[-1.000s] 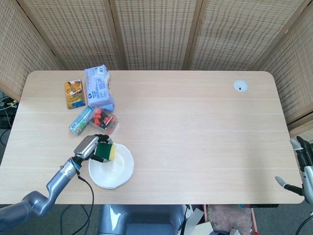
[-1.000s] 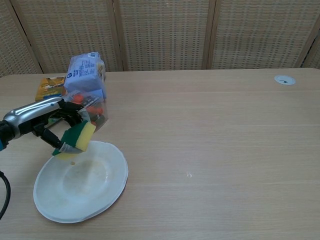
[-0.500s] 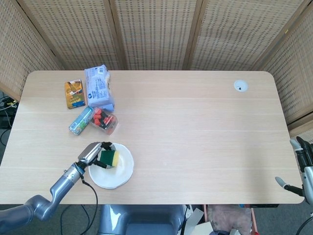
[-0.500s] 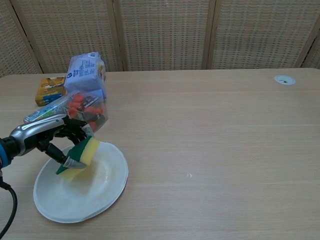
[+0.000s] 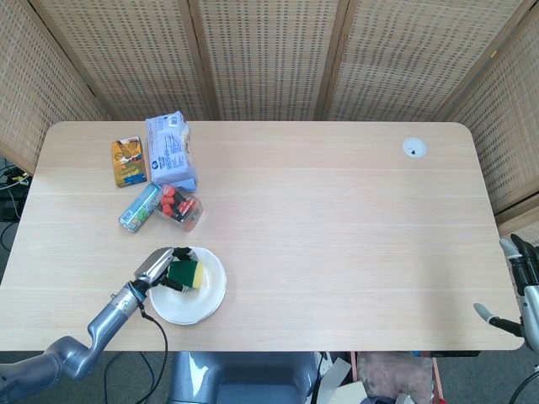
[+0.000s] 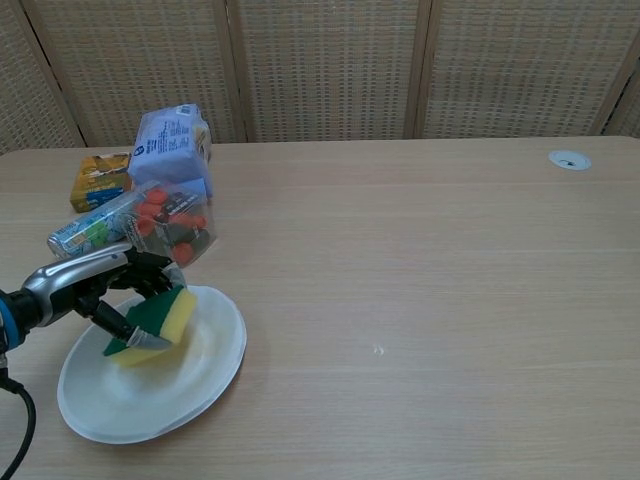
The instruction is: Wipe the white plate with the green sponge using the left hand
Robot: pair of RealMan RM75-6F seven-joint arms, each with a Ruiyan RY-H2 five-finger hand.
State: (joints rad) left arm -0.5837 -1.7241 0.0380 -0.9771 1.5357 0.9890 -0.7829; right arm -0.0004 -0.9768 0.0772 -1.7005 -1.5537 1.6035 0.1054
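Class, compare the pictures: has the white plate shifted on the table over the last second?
Yes. The white plate has slid slightly left, keeping about the same gap from the clear packet of red snacks.

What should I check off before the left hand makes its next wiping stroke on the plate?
1. Sponge held: ok, the left hand grips the green sponge.
2. Sponge over plate: ok, it sits inside the white plate rim in both views.
3. Sponge pressing on plate: ok, it is down on the plate surface.
4. Plate fully on table: ok, though close to the front edge in the head view.
5. Clearance behind: not ok, the clear box of red items lies close beyond the plate.
6. Right hand out of the way: ok, at the right table edge.
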